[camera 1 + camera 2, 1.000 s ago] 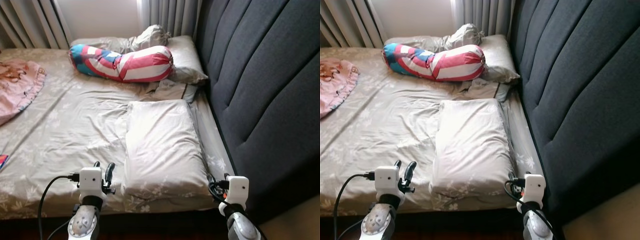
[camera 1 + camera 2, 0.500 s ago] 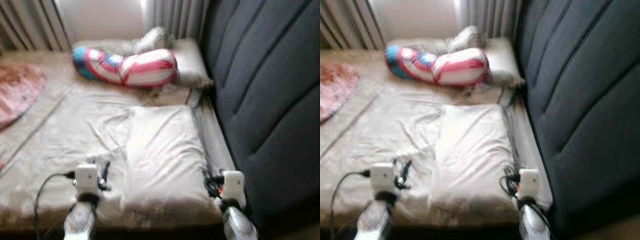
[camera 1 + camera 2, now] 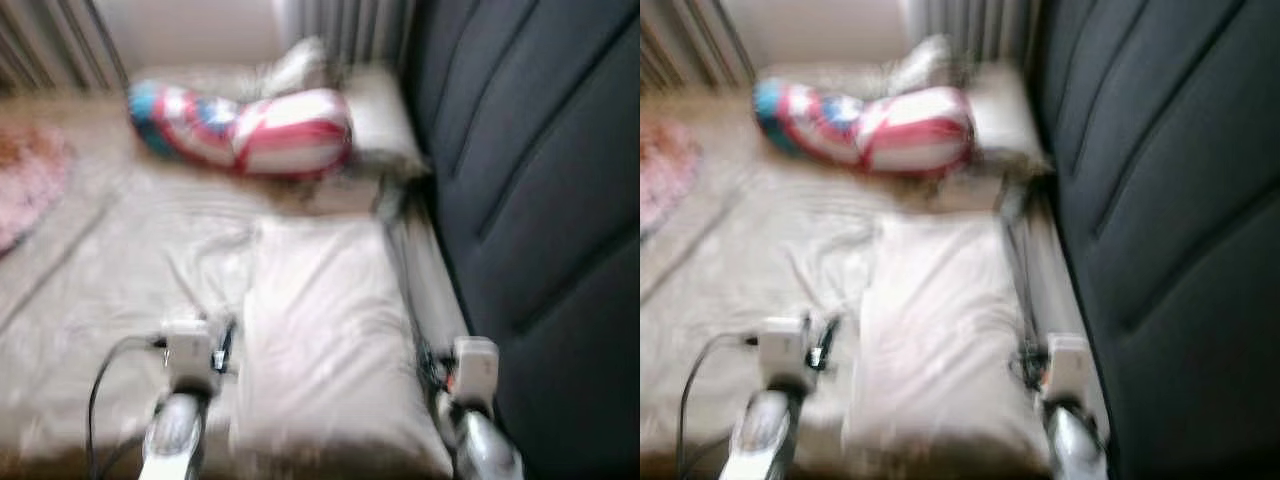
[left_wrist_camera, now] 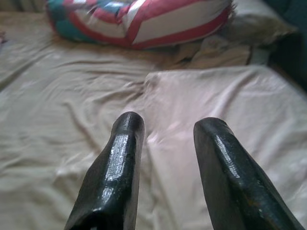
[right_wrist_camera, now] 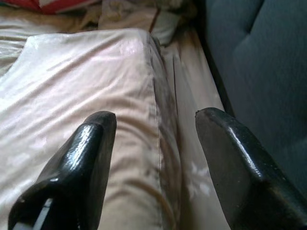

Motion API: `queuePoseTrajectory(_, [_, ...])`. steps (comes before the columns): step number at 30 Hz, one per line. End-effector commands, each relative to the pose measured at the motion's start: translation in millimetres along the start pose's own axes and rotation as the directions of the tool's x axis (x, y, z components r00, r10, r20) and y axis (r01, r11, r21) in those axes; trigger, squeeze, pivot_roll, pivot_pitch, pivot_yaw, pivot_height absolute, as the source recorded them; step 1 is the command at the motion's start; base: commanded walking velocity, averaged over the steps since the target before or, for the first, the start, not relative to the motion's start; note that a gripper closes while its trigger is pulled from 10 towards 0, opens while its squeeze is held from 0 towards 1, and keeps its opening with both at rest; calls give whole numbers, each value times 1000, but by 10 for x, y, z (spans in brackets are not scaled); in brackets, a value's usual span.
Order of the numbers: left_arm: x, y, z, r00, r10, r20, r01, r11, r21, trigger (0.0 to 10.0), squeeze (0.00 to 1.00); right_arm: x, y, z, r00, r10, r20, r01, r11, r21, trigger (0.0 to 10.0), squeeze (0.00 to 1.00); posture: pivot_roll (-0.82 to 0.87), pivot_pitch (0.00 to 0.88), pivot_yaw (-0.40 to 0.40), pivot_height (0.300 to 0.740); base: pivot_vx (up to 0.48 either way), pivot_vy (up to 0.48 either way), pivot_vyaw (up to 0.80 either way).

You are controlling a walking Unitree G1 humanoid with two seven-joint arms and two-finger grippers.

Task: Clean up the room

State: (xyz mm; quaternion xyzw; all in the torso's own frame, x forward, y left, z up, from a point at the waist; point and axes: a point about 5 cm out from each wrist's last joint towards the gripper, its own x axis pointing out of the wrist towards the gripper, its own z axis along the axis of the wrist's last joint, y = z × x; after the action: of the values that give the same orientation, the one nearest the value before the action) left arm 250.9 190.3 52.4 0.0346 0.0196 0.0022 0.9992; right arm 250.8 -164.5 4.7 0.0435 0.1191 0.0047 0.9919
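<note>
a pale flat pillow (image 3: 325, 330) is seen lying on the bed (image 3: 110, 270), near its front edge and just beside the dark padded headboard (image 3: 540, 180). both grippers are held low over that front edge: the left gripper (image 4: 165, 127) is poised above the pillow's left border, its two black fingers (image 4: 120, 158) parted with nothing between them, and the right gripper (image 5: 153, 120) is placed over the pillow's right border, its fingers (image 5: 225, 148) spread wide and empty too. the head views are blurred, so the state of the fingers is told by the wrist views alone, where creases in the pillowcase and the narrow strip of sheet between pillow and headboard are also made out. further back on the bed, a red, white and blue bolster (image 3: 245, 128) is laid across, with a second beige pillow (image 3: 385, 125) just beside it against the headboard and crumpled cloth (image 3: 295, 65) behind it. a pink cloth (image 3: 25, 185) is seen at the bed's far left, and grey curtains (image 3: 345, 25) hang behind.
</note>
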Motion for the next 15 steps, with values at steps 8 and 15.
queuePoseTrajectory(8, [12,-12,3,1000,-9,-13,9,1000,-8,10000,0,11,-6,-1,1000,-6,-4,6,1000,4,10000,0,-125,61,-59,738,0,0,0])
queuePoseTrajectory(15, [17,-8,6,1000,-7,-15,7,1000,-8,10000,0,19,8,-7,1000,-5,-8,5,1000,7,10000,0,-124,62,-59,738,0,0,0])
